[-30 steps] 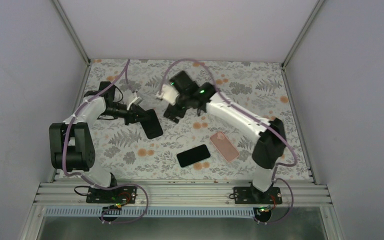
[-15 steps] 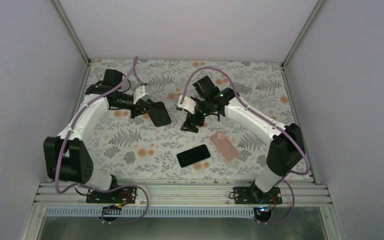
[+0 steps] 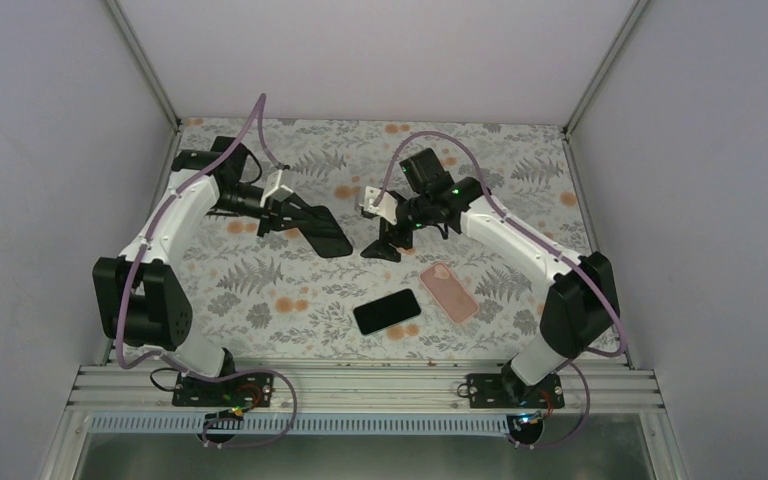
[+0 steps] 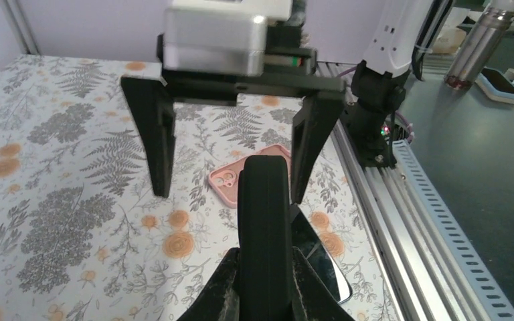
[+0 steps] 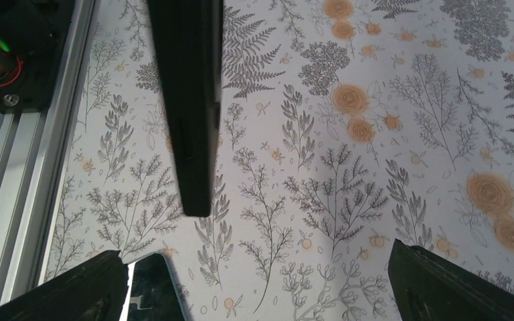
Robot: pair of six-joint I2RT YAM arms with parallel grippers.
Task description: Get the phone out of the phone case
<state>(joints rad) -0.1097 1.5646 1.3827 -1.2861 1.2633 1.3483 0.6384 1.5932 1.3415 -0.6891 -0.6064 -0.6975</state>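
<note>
Clamped edge-up in the narrow left end effector [image 4: 266, 271], facing the wide-open right end effector [image 4: 231, 194], the cased phone [image 4: 265, 200] is judged rigid, light, with a pliable shell; take the free far corner.

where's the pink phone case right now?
Top view: the pink phone case lies flat on the table, right of centre, just right of the black phone, nearer the arm bases than the open right gripper.

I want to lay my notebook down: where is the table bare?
The table is bare at the far right corner, beyond the right arm, and near left, between the left arm and the black phone. The middle is crowded: held black case, that phone, pink case.
</note>
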